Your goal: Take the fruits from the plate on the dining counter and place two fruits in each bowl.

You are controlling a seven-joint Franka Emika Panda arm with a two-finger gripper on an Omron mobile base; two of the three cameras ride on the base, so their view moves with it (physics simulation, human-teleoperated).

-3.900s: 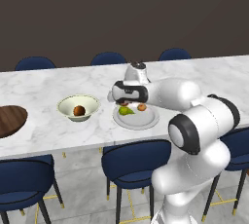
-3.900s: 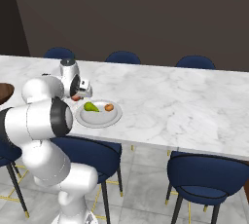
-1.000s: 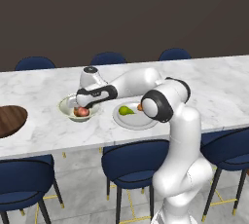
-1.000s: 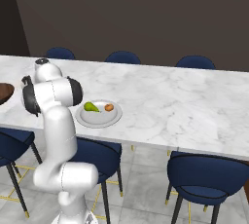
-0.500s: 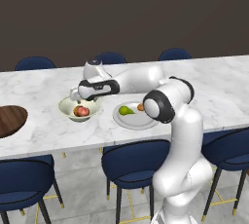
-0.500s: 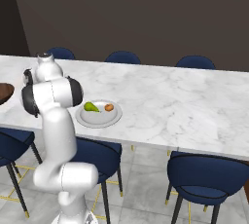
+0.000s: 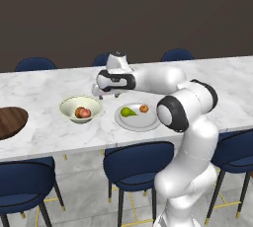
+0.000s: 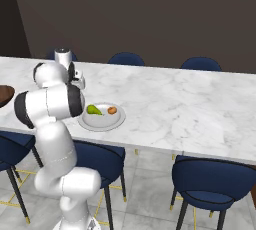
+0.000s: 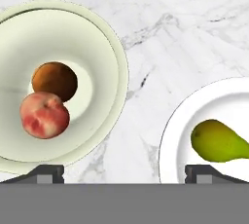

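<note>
The end effector (image 9: pixel 124 172) is wide open and holds nothing, over bare surface (image 9: pixel 146 47) between the cream bowl (image 9: pixel 109 47) and the plate (image 9: pixel 170 135). 2 fruits, maybe touching, lie in the bowl, away from its rim.

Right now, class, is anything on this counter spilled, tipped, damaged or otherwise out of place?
Nothing stands out. The cream bowl sits upright with the red-pink fruit and orange-brown fruit inside. The green-yellow fruit and small orange fruit lie on the plate. The wooden bowl stands apart.
</note>
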